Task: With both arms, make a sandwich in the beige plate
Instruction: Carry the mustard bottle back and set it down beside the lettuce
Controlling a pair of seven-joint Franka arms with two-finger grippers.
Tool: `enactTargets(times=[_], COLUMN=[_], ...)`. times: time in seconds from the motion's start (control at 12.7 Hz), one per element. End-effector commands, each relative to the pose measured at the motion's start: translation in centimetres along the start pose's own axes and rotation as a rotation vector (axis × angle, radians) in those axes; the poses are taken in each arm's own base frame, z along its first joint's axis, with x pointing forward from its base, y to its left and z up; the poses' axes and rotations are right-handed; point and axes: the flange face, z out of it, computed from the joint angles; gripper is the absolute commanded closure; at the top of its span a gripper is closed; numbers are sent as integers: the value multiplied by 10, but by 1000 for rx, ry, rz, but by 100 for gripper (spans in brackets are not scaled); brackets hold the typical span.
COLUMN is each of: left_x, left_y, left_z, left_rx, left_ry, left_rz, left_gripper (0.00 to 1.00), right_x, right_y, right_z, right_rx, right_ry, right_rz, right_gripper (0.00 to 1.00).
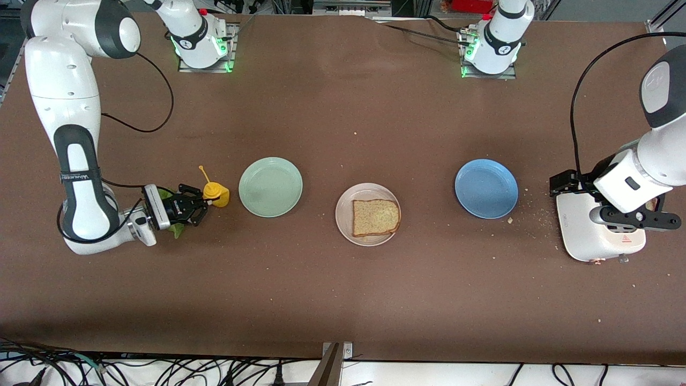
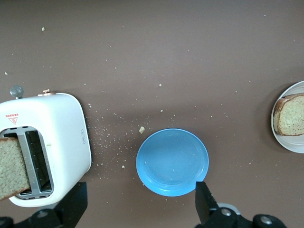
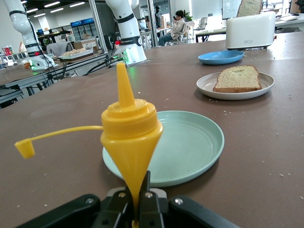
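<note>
The beige plate [image 1: 343, 214] sits mid-table with one slice of brown bread [image 1: 376, 217] on it; both also show in the right wrist view, the plate [image 3: 204, 84] and the bread [image 3: 237, 78]. A second slice [image 2: 9, 166] stands in a slot of the white toaster [image 2: 61, 123]. A green lettuce leaf [image 1: 177, 230] lies on the table, mostly hidden under the right wrist. My right gripper [image 1: 206, 205] is low beside the mint-green plate and shut on a yellow squeeze bottle [image 3: 130, 135], pinching its body. My left gripper [image 2: 139, 209] is open and empty, over the toaster [image 1: 589, 236].
The mint-green plate [image 1: 270, 186] lies between the bottle and the beige plate. A blue plate [image 1: 486, 188] lies between the beige plate and the toaster. The bottle's cap [image 3: 23, 148] hangs open on its tether. Crumbs are scattered by the toaster.
</note>
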Motion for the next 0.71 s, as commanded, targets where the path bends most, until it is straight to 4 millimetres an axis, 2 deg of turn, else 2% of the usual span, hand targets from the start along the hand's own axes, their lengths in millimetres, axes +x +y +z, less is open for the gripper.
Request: enactTargets(times=[0.0, 0.24, 0.31, 0.39, 0.47, 0.55, 0.63], left_x=[4, 5, 6, 6, 6, 6, 6], left_y=[-3, -3, -4, -4, -4, -4, -4], left_z=[-5, -6, -6, -6, -6, -6, -5], left_rx=[1, 2, 1, 1, 1, 1, 2], left_ry=[12, 23, 26, 26, 26, 26, 26], left_rz=[-1, -3, -3, -3, -3, -3, -4], left_gripper=[0, 0, 0, 0, 0, 0, 0], right_x=[-6, -8, -8, -8, -9, -8, -7], right_y=[2, 2, 2, 1, 1, 1, 0], right_z=[4, 5, 5, 5, 5, 4, 1], right_rx=[-24, -24, -24, -22, -21, -20, -19], right_ry=[60, 66, 66, 64, 63, 58, 52], right_rz=[-44, -41, -38, -25, -17, -10, 1], right_gripper=[100, 99, 84, 52, 34, 0, 0])
